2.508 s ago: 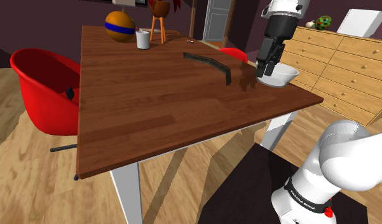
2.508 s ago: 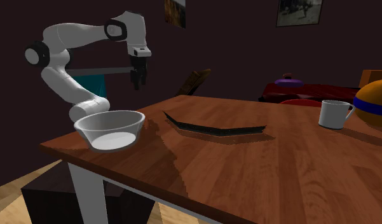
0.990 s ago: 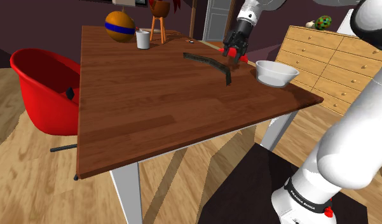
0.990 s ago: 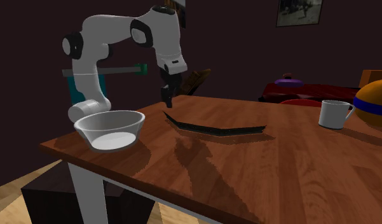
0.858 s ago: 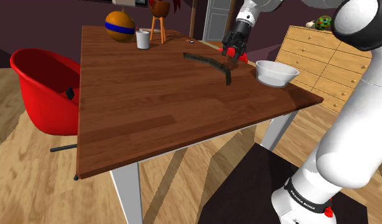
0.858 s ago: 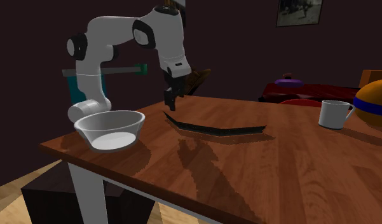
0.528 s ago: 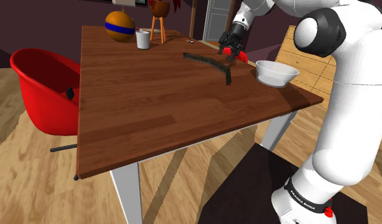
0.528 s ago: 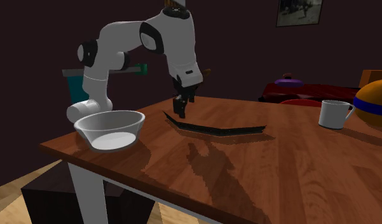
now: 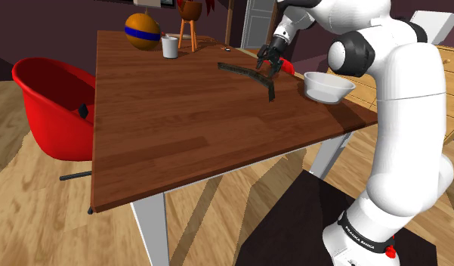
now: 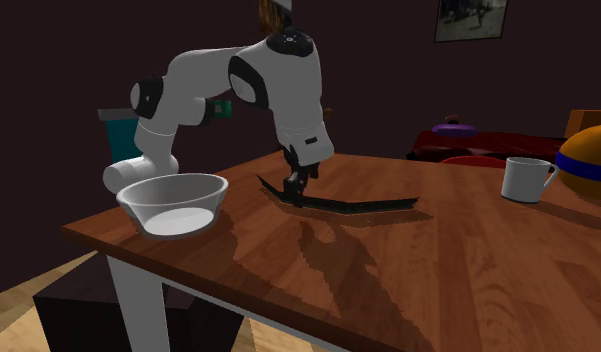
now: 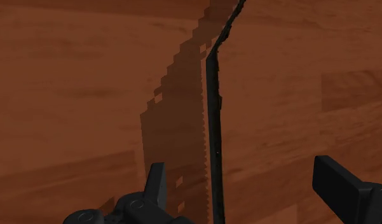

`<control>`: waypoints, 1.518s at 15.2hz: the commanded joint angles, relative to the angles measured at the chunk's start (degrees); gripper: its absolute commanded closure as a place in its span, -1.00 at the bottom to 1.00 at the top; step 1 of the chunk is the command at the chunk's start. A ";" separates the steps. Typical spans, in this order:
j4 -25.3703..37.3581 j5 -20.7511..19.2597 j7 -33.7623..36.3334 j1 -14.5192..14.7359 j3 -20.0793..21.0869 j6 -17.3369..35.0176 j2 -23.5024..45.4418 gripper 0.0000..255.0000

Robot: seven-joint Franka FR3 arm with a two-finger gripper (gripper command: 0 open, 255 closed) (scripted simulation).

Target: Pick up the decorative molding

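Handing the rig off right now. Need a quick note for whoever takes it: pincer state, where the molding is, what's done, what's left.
Pincer: open, low over the table, fingers either side of the molding without touching it.
Molding: a long, dark, bent strip lying flat on the wooden table. The pincer is over the part nearer the white bowl.
Done: approach, with the pincer lined up across the strip.
Left: lower if needed, close on the strip, lift it off the table.
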 commanded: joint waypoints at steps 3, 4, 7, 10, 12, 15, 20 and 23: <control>-3.54 -0.38 -1.31 0.89 -0.15 2.64 -0.53 -1.00; -3.56 -0.39 -1.32 0.89 -0.15 2.65 -0.54 -1.00; -3.47 -0.38 -1.24 0.89 -0.14 2.56 -0.57 1.00; -3.48 -0.38 -1.24 0.90 -0.14 2.57 -0.57 1.00; -3.47 -0.38 -1.23 0.90 -0.14 2.56 -0.56 1.00; -2.64 -0.30 -0.95 0.67 -0.12 1.93 -0.44 1.00; 2.58 0.39 0.99 -0.66 0.13 -1.88 0.41 1.00; 6.29 1.02 2.30 -1.70 0.38 -4.35 1.26 1.00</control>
